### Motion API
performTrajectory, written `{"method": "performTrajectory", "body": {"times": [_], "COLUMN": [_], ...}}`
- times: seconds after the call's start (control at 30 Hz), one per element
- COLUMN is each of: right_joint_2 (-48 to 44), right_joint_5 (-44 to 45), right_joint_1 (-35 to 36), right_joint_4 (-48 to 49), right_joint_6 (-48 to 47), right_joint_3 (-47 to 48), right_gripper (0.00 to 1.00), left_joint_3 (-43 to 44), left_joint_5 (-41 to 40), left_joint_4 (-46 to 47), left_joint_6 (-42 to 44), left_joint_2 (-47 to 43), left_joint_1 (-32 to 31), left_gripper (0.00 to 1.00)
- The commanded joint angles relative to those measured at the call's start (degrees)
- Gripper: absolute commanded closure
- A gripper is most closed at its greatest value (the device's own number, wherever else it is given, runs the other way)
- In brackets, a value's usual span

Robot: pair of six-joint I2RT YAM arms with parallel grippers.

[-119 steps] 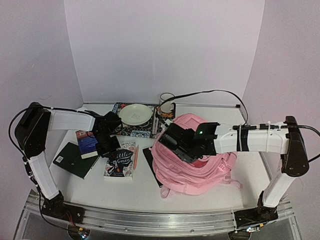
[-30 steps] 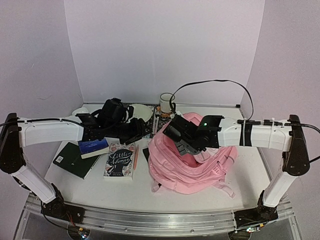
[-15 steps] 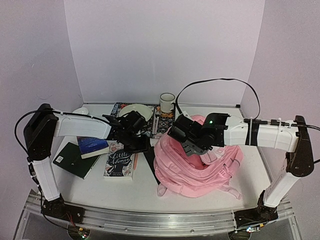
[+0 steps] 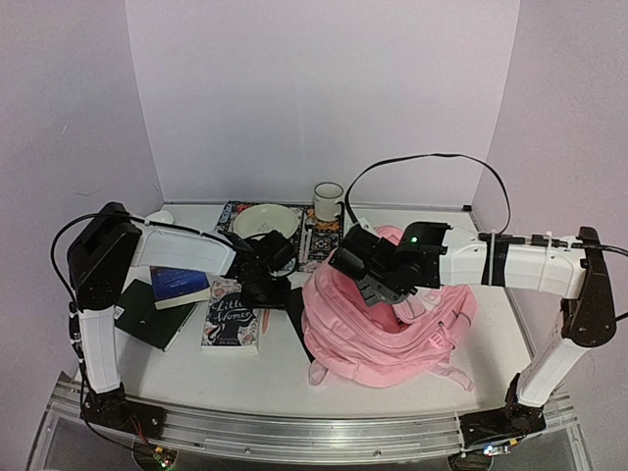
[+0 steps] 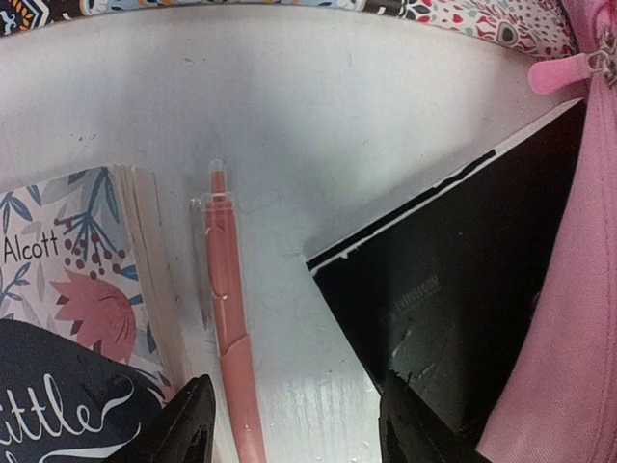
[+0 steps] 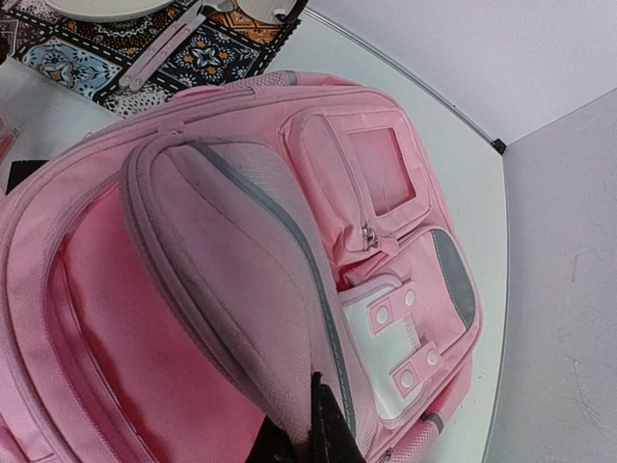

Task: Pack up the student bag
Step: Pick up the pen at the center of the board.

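Looking at the student bag (image 4: 392, 334), slumped on the right half of the tabletop (image 4: 280, 378): soft, floppy pink fabric, probably light but shapeless, so it'll sag wherever it's lifted. Best hold is likely a zip-edge seam, and the right claw (image 6: 310, 424) is clenched on the flap there. Left claw (image 5: 294, 429) hangs released over a slick-looking pink pen (image 5: 227, 328), beside a stiff paperback (image 5: 87, 289).

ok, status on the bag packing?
Left gripper open over salmon-pink plastic pen. Right gripper shut on large pink fabric backpack, compartment held open. Flat black notebook partly under the bag's edge.
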Motion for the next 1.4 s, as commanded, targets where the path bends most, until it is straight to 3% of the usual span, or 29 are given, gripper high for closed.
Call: {"method": "performTrajectory", "body": {"times": [0.0,0.47,0.73,0.9,1.37], "right_joint_2": [-1.27,-1.19,-1.04,-1.0,-1.49], "right_joint_5": [4.05,4.17,4.31,3.75,0.41], "right_joint_1": [-0.28,-0.3,-0.28,-0.27,-0.26], "right_joint_4": [-2.29,-2.31,-2.03,-1.43,2.05], "right_joint_6": [0.95,1.26,0.77,-0.05,-2.17], "right_joint_3": [0.84,0.88,1.71,2.19,1.84], "right_gripper": [1.0,1.0,1.0,1.0,1.0], "left_joint_3": [2.85,0.68,0.16,0.56,3.71], "left_joint_5": [-3.96,-0.46,1.2,3.42,14.35], "left_joint_4": [-4.58,-5.79,-6.02,-6.15,-4.29], "left_joint_6": [1.33,-0.25,0.07,0.66,0.64], "left_joint_2": [3.17,3.97,7.25,7.63,-9.8], "left_joint_1": [0.81,2.61,2.71,2.71,2.7], "left_gripper": [0.43,0.73,0.81,0.98,1.0]}}
